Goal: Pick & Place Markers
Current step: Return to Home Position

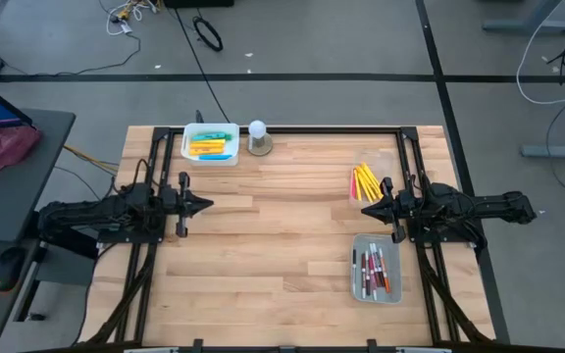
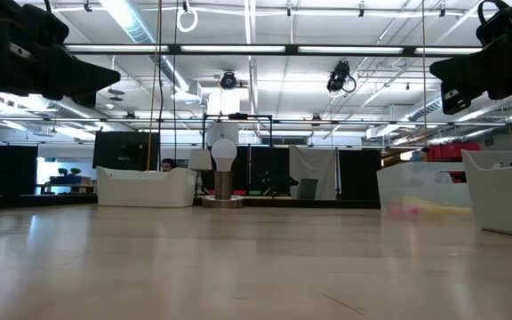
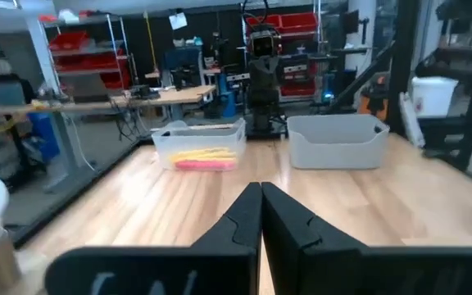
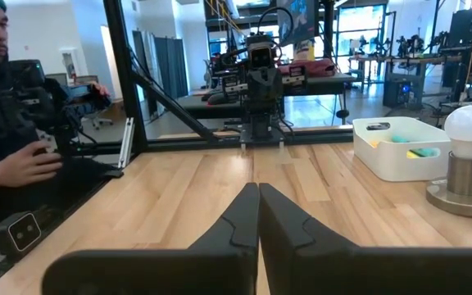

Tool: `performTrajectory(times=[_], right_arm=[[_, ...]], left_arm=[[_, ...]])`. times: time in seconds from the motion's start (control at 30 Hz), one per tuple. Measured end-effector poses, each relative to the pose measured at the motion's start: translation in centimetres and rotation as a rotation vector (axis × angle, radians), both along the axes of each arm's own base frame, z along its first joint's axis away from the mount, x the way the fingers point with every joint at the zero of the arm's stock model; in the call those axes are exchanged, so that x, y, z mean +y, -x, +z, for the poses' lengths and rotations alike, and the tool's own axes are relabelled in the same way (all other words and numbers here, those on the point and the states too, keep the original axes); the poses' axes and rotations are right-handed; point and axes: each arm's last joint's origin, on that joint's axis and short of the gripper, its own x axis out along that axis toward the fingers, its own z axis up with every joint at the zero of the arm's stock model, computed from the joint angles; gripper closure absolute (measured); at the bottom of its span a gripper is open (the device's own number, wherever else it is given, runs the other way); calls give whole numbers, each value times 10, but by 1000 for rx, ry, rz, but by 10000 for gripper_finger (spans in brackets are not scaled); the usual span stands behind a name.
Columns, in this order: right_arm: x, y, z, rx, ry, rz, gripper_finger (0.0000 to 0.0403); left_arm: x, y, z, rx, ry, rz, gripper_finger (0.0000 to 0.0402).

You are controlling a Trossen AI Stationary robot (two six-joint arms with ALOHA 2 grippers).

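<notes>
Markers lie in three containers. Yellow, blue and green ones fill a white bin (image 1: pixel 211 143) at the far left. Yellow and pink ones lie in a clear bin (image 1: pixel 368 180) at the right. Red and white ones lie in a grey tray (image 1: pixel 376 270) at the near right. My left gripper (image 1: pixel 207 205) hovers level above the table's left side, shut and holding nothing, pointing toward the right edge. Opposite it, my right gripper (image 1: pixel 366 209) is also shut and holds nothing, pointing toward the left edge between the clear bin and the grey tray.
A white bulb on a round metal base (image 1: pixel 258 137) stands just right of the white bin at the far edge. Bare wooden tabletop (image 1: pixel 282 235) stretches between the two grippers. A black frame borders the table. A person (image 4: pixel 11 123) sits beyond the table's near side.
</notes>
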Motion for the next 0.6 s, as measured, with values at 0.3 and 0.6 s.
performTrajectory(times=[0.3, 0.6], right_arm=[[0, 0, 0, 0, 0, 0, 392], [0, 0, 0, 0, 0, 0, 392]], left_arm=[[-6, 0, 0, -1, 92, -75, 385], [-10, -1, 4, -45, 94, -120, 385]])
